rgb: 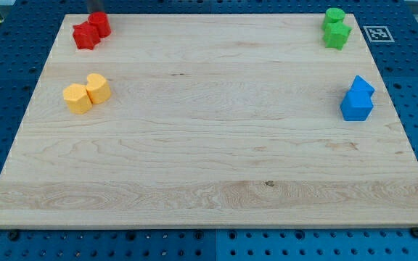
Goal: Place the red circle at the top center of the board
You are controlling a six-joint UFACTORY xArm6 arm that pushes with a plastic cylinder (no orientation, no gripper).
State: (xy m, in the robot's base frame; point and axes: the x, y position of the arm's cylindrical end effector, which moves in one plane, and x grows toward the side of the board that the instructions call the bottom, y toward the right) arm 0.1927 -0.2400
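The red circle stands at the top left corner of the wooden board, touching a second red block of jagged, star-like shape on its lower left. A short stretch of my dark rod shows at the view's top edge. My tip is right behind the red circle, on its top side, touching it or nearly so. The top centre of the board lies far to the circle's right.
Two yellow blocks sit together at the left. Two green blocks are at the top right corner. Two blue blocks are at the right edge. A black-and-white marker tag lies off the board.
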